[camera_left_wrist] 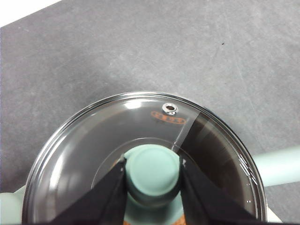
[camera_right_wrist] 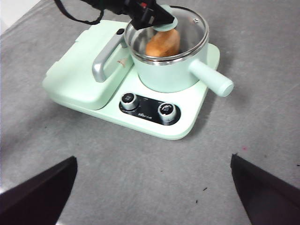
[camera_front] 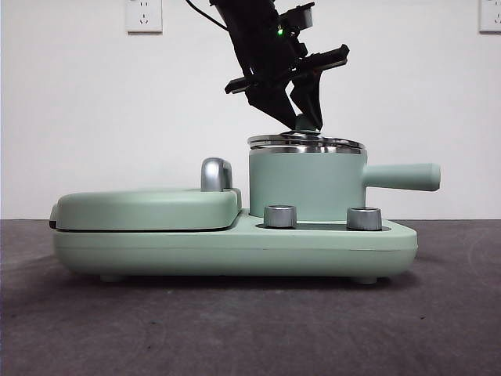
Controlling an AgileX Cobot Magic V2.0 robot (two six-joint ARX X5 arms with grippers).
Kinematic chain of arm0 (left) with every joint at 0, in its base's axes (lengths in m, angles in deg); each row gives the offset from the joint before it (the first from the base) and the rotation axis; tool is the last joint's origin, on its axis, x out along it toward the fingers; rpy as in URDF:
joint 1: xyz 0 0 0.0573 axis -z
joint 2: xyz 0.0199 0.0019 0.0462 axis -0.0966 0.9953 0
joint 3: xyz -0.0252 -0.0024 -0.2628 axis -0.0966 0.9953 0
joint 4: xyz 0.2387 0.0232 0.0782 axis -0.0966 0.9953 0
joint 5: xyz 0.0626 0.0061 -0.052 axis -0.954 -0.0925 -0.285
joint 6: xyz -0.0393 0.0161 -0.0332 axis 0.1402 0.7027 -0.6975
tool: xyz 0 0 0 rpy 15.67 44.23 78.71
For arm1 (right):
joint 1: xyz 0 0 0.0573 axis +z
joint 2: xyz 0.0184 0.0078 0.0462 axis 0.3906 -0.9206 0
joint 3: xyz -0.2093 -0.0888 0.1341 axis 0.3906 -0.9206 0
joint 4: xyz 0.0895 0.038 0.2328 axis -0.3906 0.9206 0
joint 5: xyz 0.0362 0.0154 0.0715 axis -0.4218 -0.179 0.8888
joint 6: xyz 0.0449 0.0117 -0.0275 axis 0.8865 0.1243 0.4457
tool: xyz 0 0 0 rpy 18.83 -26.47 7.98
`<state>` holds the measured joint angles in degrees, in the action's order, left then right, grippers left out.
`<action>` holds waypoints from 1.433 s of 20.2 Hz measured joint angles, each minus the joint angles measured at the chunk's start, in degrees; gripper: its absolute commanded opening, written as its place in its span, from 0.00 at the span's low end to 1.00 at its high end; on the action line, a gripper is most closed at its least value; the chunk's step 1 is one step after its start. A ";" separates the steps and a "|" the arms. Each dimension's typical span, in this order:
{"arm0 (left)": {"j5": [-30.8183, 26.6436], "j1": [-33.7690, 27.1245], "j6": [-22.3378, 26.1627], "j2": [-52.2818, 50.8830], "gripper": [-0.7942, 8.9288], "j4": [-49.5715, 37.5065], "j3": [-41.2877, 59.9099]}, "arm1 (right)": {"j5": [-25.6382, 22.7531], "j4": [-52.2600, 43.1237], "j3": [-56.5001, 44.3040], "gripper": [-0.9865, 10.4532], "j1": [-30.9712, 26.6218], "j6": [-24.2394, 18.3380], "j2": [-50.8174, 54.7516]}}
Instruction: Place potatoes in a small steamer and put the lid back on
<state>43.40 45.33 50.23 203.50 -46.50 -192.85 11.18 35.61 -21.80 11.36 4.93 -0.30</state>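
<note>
Left gripper (camera_left_wrist: 152, 176): jaws clamped on knob of lid (camera_left_wrist: 93, 145), seated on steamer (camera_front: 305, 184); potato (camera_right_wrist: 163, 44) inside. Right gripper (camera_right_wrist: 152, 197): wide, idle. Risk: tilted release leaves lid askew.

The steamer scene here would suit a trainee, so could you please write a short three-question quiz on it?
1. True or false: the lid rests on the small steamer.
2. Which claw grips the lid's knob? A) left claw B) right claw
3. Fill in: through the glass, the right wrist view shows an orange-brown ____ inside the pot.

Key:
1. True; its steel rim sits on the pot's rim.
2. A; its jaws press both sides of the knob, while the right claw waits open, away from the cooker.
3. potato
</note>
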 measured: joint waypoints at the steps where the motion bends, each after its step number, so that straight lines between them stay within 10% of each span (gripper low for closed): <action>1: 0.61 -0.02 -0.02 0.00 0.10 0.00 -0.02 | -0.55 0.00 0.00 0.54 0.00 0.02 0.00; 29: 11.69 -3.43 6.19 1.57 0.17 1.70 -1.40 | -0.66 1.09 0.00 0.54 0.00 0.15 0.00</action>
<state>55.10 41.90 56.41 205.07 -44.80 -194.25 10.53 36.70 -21.80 11.36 5.09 -0.30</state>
